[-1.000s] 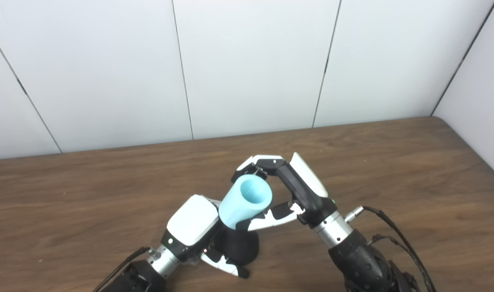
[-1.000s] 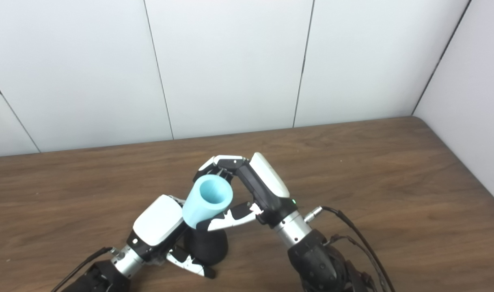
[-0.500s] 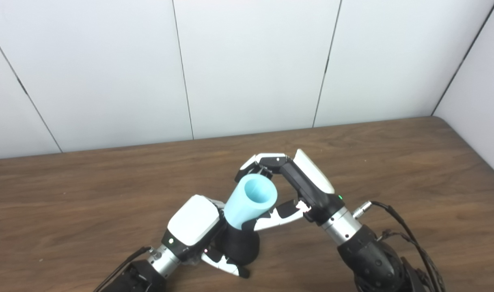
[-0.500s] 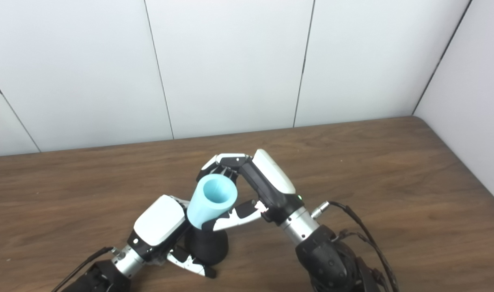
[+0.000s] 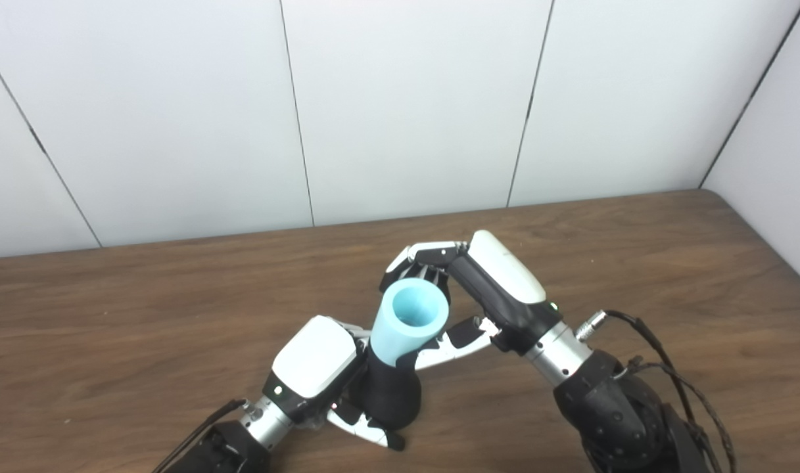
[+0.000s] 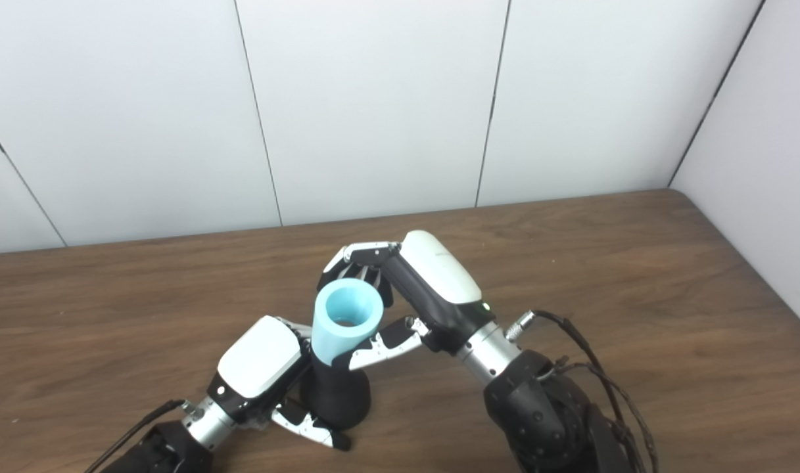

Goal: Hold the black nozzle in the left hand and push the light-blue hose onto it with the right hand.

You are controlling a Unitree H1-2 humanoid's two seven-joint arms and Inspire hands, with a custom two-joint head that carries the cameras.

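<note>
A black cone-shaped nozzle (image 5: pixel 388 397) stands on its wide base near the table's front edge, and my left hand (image 5: pixel 315 368) is shut on it from the left. A short light-blue hose (image 5: pixel 407 320) sits almost upright on the nozzle's narrow top, its open end facing up. My right hand (image 5: pixel 480 297) is shut on the hose, fingers curled behind it and thumb across its front. The top of the nozzle is hidden inside the hose.
The brown wooden table (image 5: pixel 636 263) runs back to a white panelled wall (image 5: pixel 406 105) and to a side wall at the right. A black cable (image 5: pixel 643 341) loops off my right wrist.
The hose has tipped from leaning right to nearly upright and moved down over the nozzle. My right hand rose and rotated with it. The left hand has stayed put.
</note>
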